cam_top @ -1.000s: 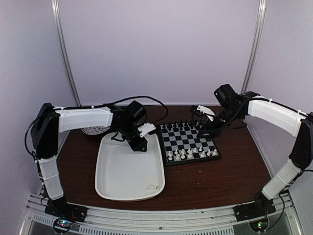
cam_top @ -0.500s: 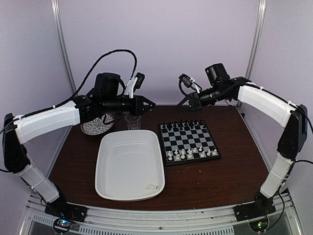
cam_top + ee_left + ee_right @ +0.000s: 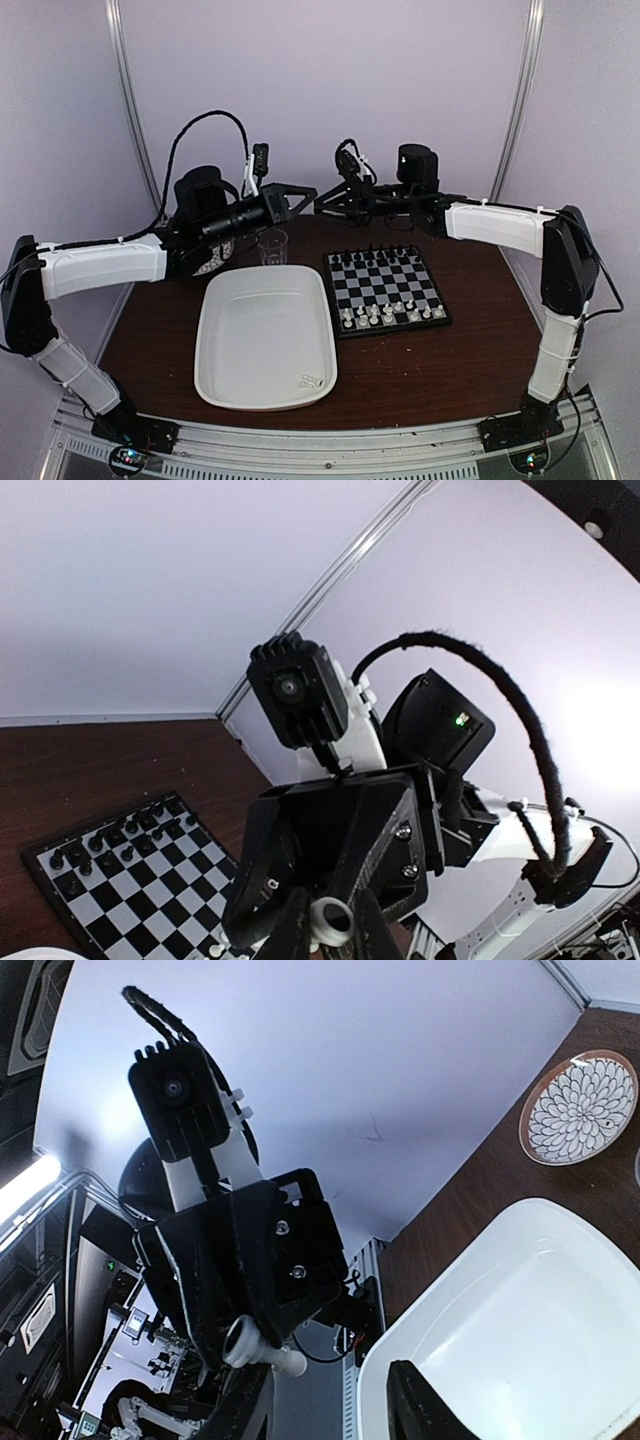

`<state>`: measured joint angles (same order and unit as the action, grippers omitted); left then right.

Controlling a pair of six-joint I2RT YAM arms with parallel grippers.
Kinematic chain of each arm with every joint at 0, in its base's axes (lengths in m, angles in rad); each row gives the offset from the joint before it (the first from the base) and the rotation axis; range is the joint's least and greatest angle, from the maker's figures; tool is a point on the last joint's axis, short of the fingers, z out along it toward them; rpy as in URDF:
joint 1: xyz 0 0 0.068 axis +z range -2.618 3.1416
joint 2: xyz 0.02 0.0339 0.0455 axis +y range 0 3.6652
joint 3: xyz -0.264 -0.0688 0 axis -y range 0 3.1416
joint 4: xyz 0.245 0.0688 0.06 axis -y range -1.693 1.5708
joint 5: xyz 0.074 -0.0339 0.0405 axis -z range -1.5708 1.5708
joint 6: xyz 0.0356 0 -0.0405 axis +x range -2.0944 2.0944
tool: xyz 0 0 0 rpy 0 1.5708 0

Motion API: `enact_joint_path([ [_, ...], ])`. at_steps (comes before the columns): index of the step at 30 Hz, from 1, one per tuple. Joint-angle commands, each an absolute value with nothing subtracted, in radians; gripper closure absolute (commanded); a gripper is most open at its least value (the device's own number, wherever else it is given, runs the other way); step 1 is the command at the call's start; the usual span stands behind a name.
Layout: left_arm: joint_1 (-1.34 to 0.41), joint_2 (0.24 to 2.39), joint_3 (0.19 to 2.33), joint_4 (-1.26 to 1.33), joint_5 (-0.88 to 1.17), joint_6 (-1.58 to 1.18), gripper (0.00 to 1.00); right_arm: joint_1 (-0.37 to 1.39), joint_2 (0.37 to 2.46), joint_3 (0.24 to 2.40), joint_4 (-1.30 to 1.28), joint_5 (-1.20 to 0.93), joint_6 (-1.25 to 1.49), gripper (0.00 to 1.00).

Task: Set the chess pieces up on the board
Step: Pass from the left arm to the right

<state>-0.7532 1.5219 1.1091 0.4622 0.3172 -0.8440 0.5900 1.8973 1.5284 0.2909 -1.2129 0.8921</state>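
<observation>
Both arms have swung inward since the earlier frame, when their claws hung well apart. They now meet tip to tip in the air over the far side of the table [image 3: 470, 350], above the cup [image 3: 271, 246] and behind the board [image 3: 385, 283]. The left claw [image 3: 330, 927] is clamped on one white piece [image 3: 331, 918], which protrudes from its tips toward the other arm. The right claw [image 3: 325, 1400] has widened. Its fingers [image 3: 410, 1400] stand apart on either side of the piece, and no contact with it is visible. The step in hand appears to be a handover from left to right. To do it well:

- Hold the left claw still and advance the right claw until its fingers bracket the exposed end of the piece.
- Close the right claw fully before the left one lets go, as a release made too soon would likely drop the piece onto the table or the board.
- Grip away from the base, so that the base stays free to stand on a square.
- Withdraw the left claw straight back, without twisting.

On the board, white pieces [image 3: 390, 315] occupy the near rows with gaps between them, and black pieces [image 3: 375, 258] line the far edge. A few more white pieces lie in the near right corner of the tray [image 3: 215, 340], so the setup looks unfinished.
</observation>
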Motion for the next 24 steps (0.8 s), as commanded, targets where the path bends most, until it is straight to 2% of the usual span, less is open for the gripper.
enact_joint_path([
  [1,-0.759,1.503,1.076,0.643,0.336,-0.925,0.93,0.608,1.892,1.516,0.508,-1.24,1.035,0.58],
  [10,-0.751,1.546,1.054,0.765,0.349,-1.016,0.94,0.615,1.871,1.497,0.647,-1.258,1.107,0.63],
  [18,-0.747,1.59,1.039,0.864,0.367,-1.102,0.95,0.615,1.856,1.475,0.705,-1.257,1.13,0.76],
  [24,-0.744,1.587,1.034,0.858,0.363,-1.103,0.96,0.614,1.849,1.474,0.739,-1.262,1.145,0.82],
])
